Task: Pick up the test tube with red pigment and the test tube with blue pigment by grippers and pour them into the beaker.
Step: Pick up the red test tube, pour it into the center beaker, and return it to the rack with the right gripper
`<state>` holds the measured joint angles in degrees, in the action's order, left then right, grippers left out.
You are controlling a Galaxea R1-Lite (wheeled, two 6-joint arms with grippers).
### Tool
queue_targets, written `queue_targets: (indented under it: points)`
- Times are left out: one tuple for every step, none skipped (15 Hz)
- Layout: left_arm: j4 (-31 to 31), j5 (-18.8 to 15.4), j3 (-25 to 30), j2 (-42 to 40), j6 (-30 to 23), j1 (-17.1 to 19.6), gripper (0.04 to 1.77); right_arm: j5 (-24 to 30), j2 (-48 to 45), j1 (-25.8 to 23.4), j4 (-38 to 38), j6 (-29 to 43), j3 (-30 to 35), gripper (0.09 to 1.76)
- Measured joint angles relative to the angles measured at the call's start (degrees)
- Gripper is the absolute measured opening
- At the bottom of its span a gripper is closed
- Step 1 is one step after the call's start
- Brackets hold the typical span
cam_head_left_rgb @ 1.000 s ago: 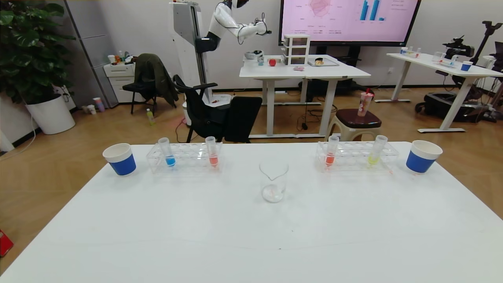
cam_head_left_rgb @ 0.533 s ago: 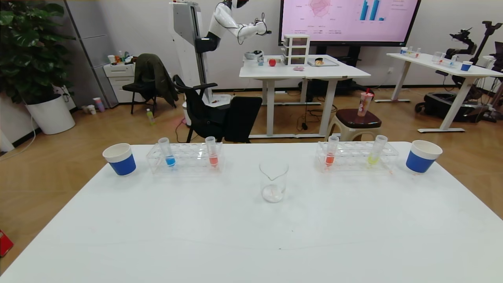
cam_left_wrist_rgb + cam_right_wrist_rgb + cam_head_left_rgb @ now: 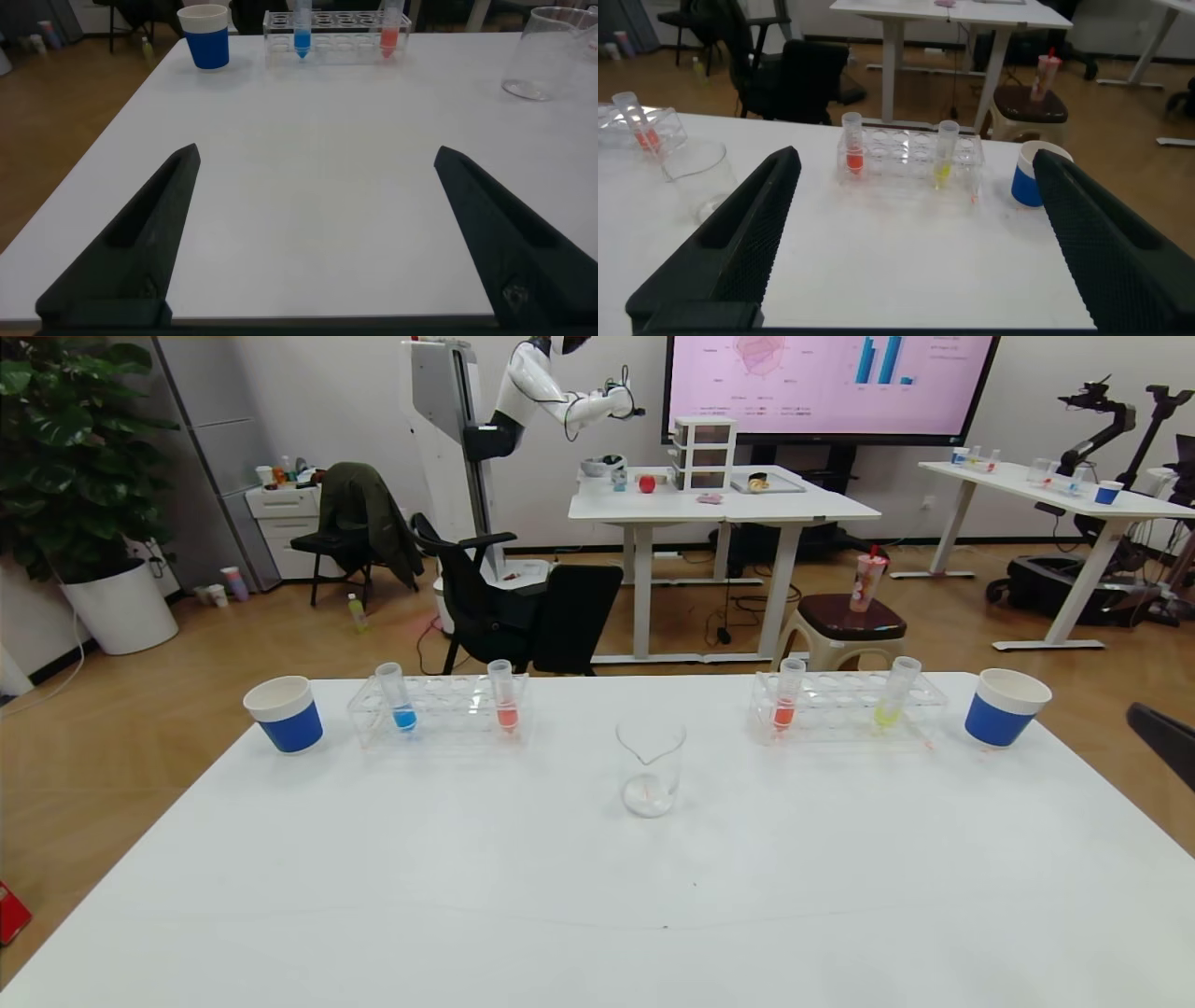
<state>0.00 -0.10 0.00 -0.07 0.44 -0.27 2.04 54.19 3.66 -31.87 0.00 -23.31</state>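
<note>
two clear racks [image 3: 439,707] [image 3: 845,707] stand on a white table [image 3: 597,887] in an office with wood flooring, a potted plant [image 3: 70,448] in one corner, a wall screen [image 3: 826,383] showing charts, and further white desks [image 3: 719,504] behind.

the left gripper [image 3: 313,233] hangs low over the near edge of the table, its two black fingers spread wide with nothing between them. well ahead of it, at the far side of the table, the test tube with blue pigment [image 3: 302,26] stands upright in the rack, a clear tube with bright blue liquid in its pointed bottom. a tube with paler red liquid [image 3: 391,26] sits in the same rack, and a blue-banded cup [image 3: 206,35] stands beside the rack.

the right gripper [image 3: 915,238] is also spread wide and empty. ahead of it the test tube with red pigment [image 3: 852,149] stands upright in the other rack, clear with vivid orange-red liquid low down, and a yellow tube [image 3: 944,154] is in the same rack. a second blue-banded cup [image 3: 1029,175] stands beyond that rack's end.

the beaker [image 3: 650,767], clear glass with a pour spout, stands between the two racks, nearer the grippers than they are.
</note>
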Motion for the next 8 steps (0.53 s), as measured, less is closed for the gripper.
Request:
queue_targets:
  points:
    - [-0.02, 0.02, 0.0, 0.0, 0.0, 0.0, 1.75, -0.02, 4.16, 1.0, -2.28, 0.05, -0.5, 1.74]
    - [-0.02, 0.0, 0.0, 0.0, 0.0, 0.0, 1.75, -0.2, 8.55, 2.49, -5.01, 0.13, -0.94, 1.74]
    - [0.0, 0.0, 0.0, 0.0, 0.02, 0.0, 1.75, -0.5, 12.52, 4.14, -8.16, 0.18, -1.38, 1.74]
    - [0.0, 0.0, 0.0, 0.0, 0.0, 0.0, 1.75, -1.22, 16.4, 5.85, -11.54, 0.21, -1.8, 1.74]
    - [0.0, 0.02, 0.0, 0.0, 0.02, 0.0, 1.75, -2.28, 20.5, 7.58, -15.32, 0.22, -2.38, 1.74]
    - [0.0, 0.02, 0.0, 0.0, 0.0, 0.0, 1.75, -3.6, 24.28, 8.94, -18.85, 0.22, -3.07, 1.74]
    - [0.0, 0.0, 0.0, 0.0, 0.0, 0.0, 1.75, -4.86, 28.31, 10.01, -22.1, 0.24, -4.02, 1.74]
    - [-0.02, 0.0, 0.0, 0.0, 0.0, 0.0, 1.75, -5.73, 31.91, 10.67, -24.81, 0.29, -5.05, 1.74]
